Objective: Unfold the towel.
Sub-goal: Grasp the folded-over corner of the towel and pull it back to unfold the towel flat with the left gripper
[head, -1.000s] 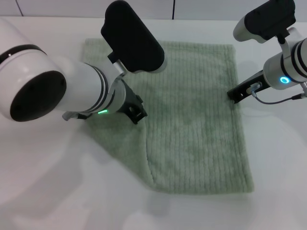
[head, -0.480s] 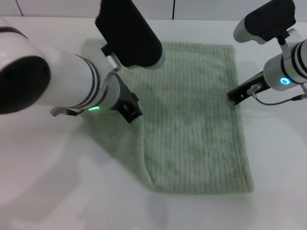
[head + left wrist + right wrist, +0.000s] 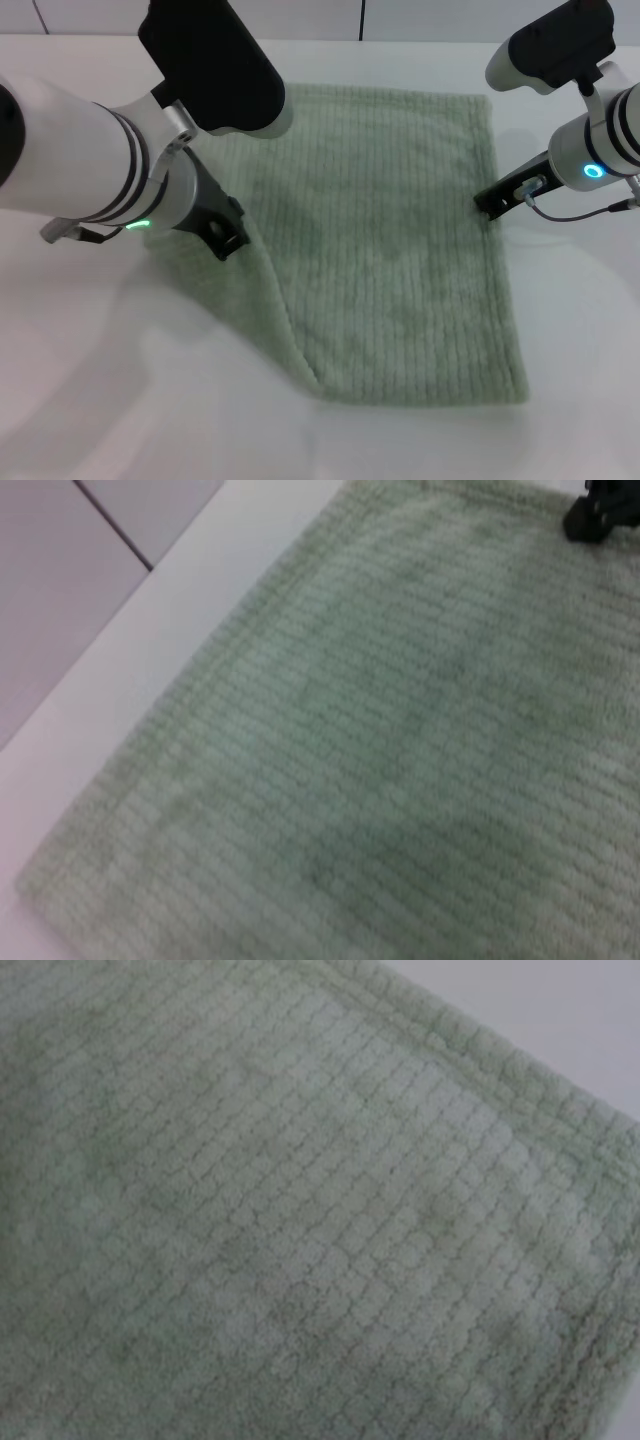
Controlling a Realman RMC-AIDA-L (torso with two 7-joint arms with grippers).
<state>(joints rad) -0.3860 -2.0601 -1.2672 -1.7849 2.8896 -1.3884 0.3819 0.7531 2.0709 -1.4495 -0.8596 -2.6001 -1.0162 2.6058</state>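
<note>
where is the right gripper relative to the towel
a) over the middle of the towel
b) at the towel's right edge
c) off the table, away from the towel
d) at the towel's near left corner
b: in the head view the right gripper sits at the right edge of the towel, about halfway along that side, while the left gripper is on the towel's left side.

We see a plain white table (image 3: 120, 400), and along its far edge a grey panelled wall (image 3: 60, 590) with dark seams.
</note>
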